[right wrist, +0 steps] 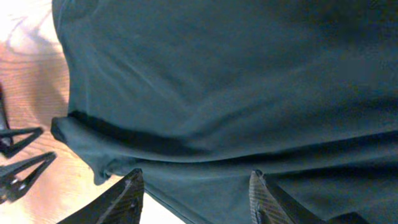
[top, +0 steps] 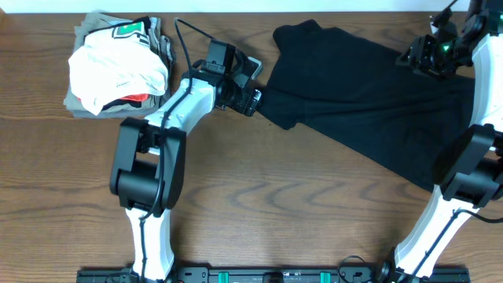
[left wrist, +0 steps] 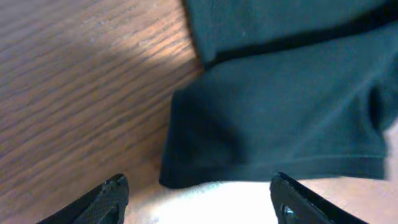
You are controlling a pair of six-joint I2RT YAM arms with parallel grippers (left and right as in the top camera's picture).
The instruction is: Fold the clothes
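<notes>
- Garment (top: 369, 94): black, one item, lying spread slantwise on the worktop (top: 299, 204), from centre to right. It is rumpled, with no deliberate fold showing.
- Pile (top: 118, 67): folded clothes, a white piece on top, at the far left corner, well apart from the garment. Judged done.
- Left pincer (left wrist: 199, 193): wide open and empty. It sits low at the garment's left edge, with a sleeve-like flap just ahead of its fingers.
- Right pincer (right wrist: 196, 186): fingers spread apart, gripping nothing. It is over the garment's far right part, and cloth fills its view.
- Progress: judged early for this item. Both grasps, every fold and probably a move to the pile are left.
</notes>
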